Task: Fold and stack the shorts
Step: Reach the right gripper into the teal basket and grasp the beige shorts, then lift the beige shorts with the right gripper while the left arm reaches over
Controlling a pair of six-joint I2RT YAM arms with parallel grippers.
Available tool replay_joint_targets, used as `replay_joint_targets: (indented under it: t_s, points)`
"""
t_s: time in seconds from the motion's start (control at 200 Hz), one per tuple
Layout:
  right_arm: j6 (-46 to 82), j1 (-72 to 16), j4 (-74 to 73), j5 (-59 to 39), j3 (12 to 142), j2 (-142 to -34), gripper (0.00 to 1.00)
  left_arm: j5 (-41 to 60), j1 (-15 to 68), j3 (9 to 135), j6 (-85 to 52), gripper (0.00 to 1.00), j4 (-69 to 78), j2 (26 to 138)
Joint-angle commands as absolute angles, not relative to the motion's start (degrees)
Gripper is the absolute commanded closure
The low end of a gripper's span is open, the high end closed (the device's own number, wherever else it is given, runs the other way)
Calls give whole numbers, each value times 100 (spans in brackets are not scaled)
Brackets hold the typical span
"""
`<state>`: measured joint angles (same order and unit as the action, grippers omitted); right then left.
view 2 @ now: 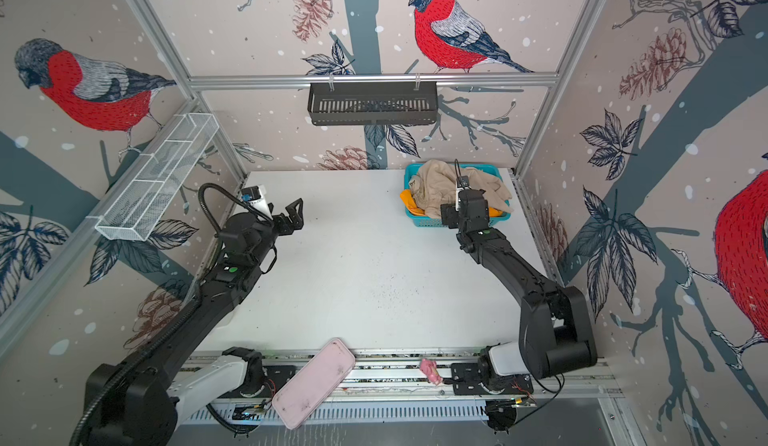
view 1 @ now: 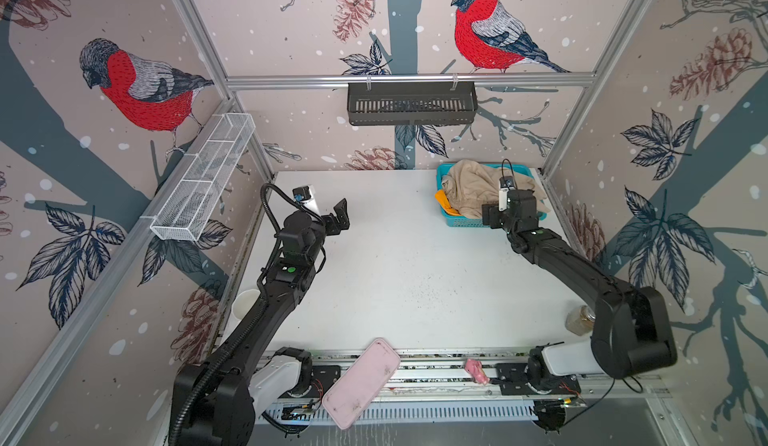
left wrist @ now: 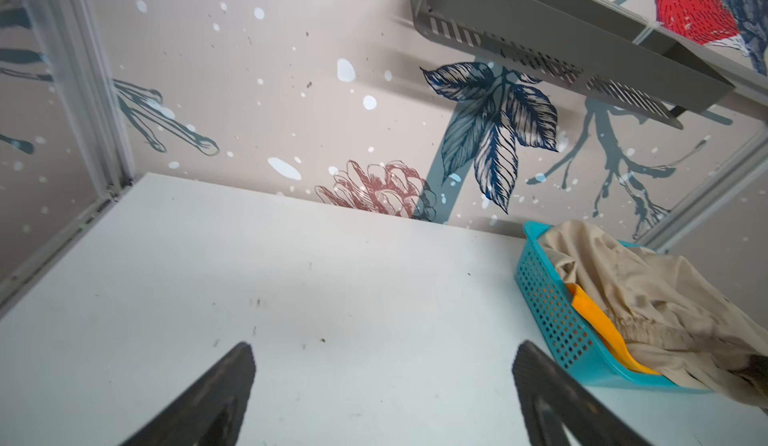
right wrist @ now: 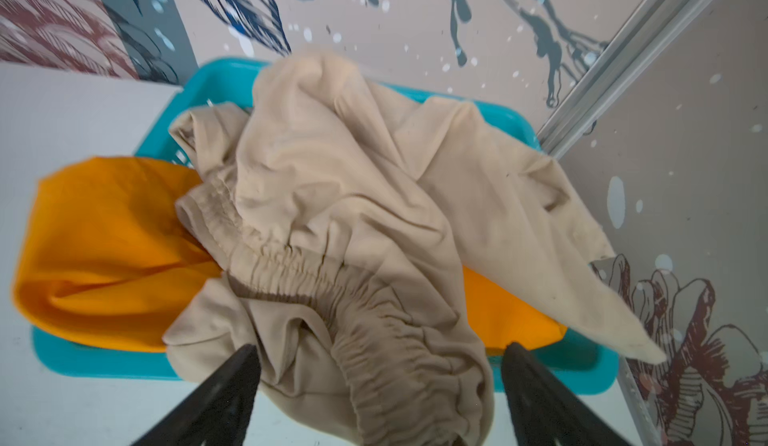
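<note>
The table point(view 1: 395, 282) lies bare across its middle, open room between the arms. The left arm point(view 1: 253, 319) reaches up the left side, elbow bent, wrist raised toward the far wall. The right arm point(view 1: 573, 265) stretches to the far right corner, wrist tipped down over the teal basket point(view 1: 441, 174), which sits close to the back wall and right rail. The beige shorts point(view 1: 473, 186) are heaped in it, spilling over its right rim; the orange shorts point(view 1: 441, 199) lie beneath, poking over the left rim. The left gripper point(left wrist: 384, 346) hovers over bare table, jaws wide, empty. The right gripper point(right wrist: 379, 347) hangs just above the beige waistband, jaws wide apart, gripping nothing
</note>
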<state>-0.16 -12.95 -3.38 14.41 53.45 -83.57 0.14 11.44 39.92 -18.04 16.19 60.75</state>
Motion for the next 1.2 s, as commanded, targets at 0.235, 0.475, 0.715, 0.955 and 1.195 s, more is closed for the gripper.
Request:
replay_joint_targets:
  t_s: [0.235,0.475,0.715,0.955,1.195]
  points:
    - [97,-1222,-282,1936,5865,-9146,30,400,1151,4147,-1929,3,1017,6003]
    - [149,-1243,318,1646,6603,-9226,96,475,1151,4334,-1854,3,689,5979]
    - [294,-1435,1136,574,7900,-8522,98,900,1169,4760,-1791,3,317,6021]
    - [-102,-2382,1434,-264,8896,-7932,98,1386,1243,4997,-1630,3,203,5948]
    - [-772,-4000,1776,-798,9851,-7883,98,1163,1257,5136,-1437,3,112,5515]
